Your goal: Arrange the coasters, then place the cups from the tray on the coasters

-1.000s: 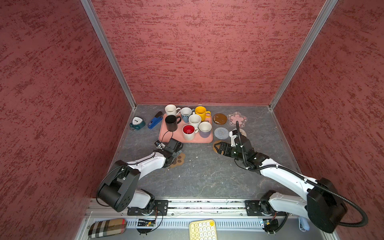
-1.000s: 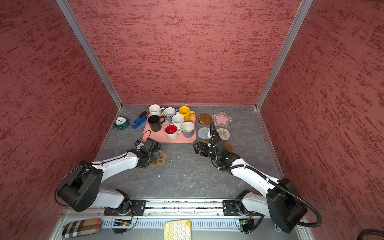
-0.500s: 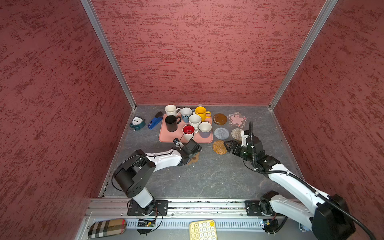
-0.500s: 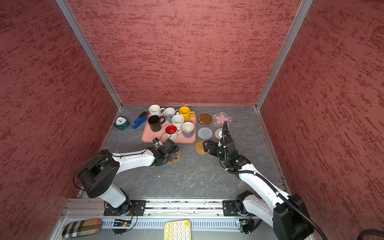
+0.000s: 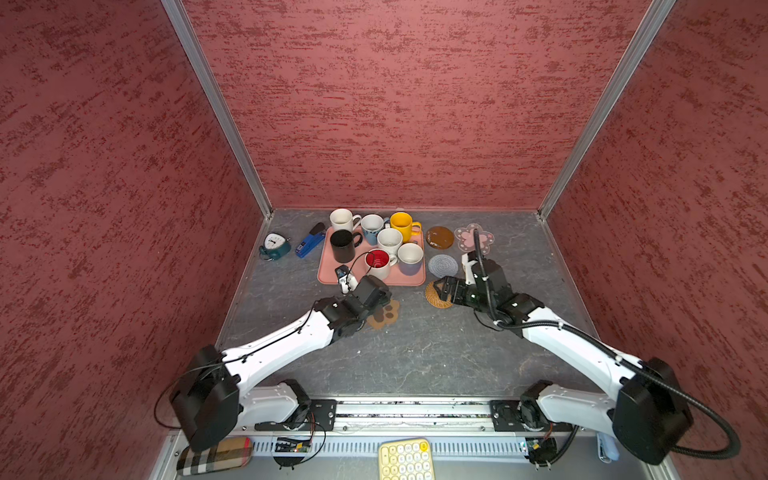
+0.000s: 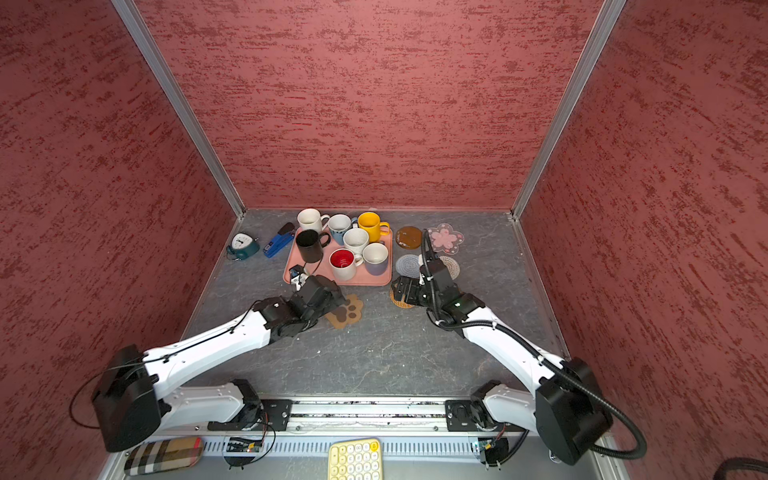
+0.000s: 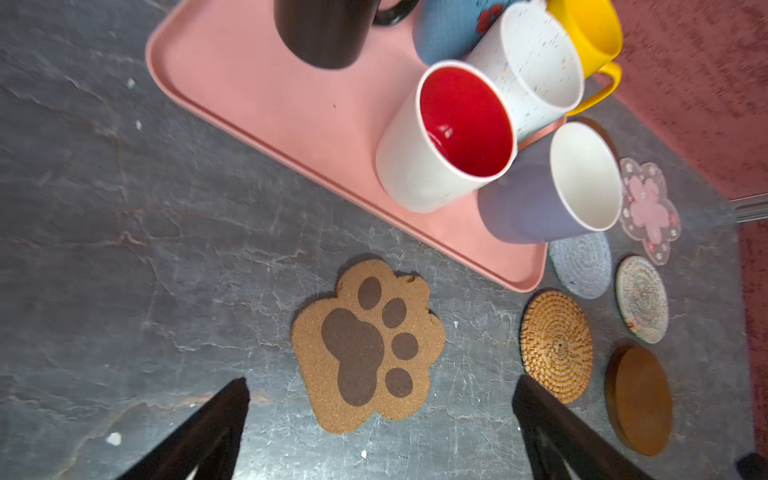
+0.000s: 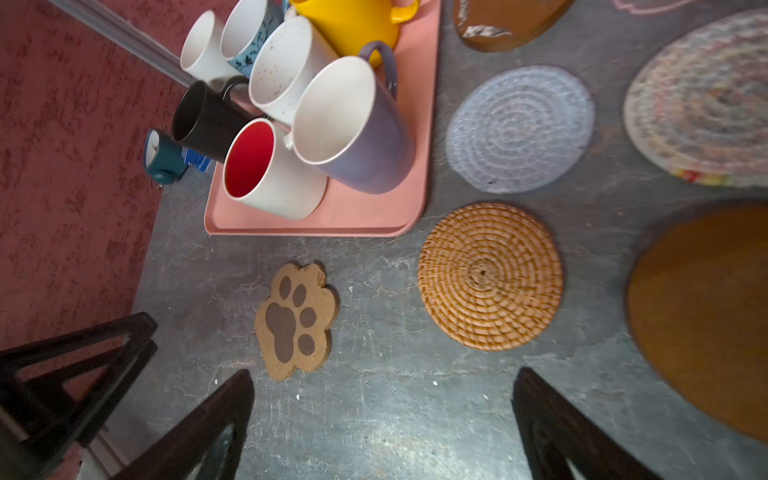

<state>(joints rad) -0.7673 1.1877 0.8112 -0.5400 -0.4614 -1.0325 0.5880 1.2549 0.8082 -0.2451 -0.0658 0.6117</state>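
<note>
coaster with a brown paw print [image 7: 365, 345] lies on the grey table [image 7: 124, 249] just in front of the pink tray [image 7: 232, 83]. the left gripper [image 7: 381, 379] hangs over its edge, jaws spread wide, holding nothing. the right gripper [image 8: 383, 371], as wide and empty, hangs by the tan rattan round [image 8: 490, 276]. seven coasters are on the table: those two, an amber disc [image 7: 640, 399] beside the rattan, a second amber disc [image 5: 439, 237] at the back, a grey crochet round [image 8: 519, 129], a beige woven round [image 8: 702, 99], a pink flower [image 7: 648, 208]. seven cups stand on the tray: black mug [image 5: 343, 247], yellow mug [image 5: 402, 224], light blue mug [image 5: 371, 227], lavender mug [image 8: 361, 158], plain white mug [image 5: 341, 218], speckled mug [image 7: 528, 70], red-lined mug [image 7: 461, 129].
</note>
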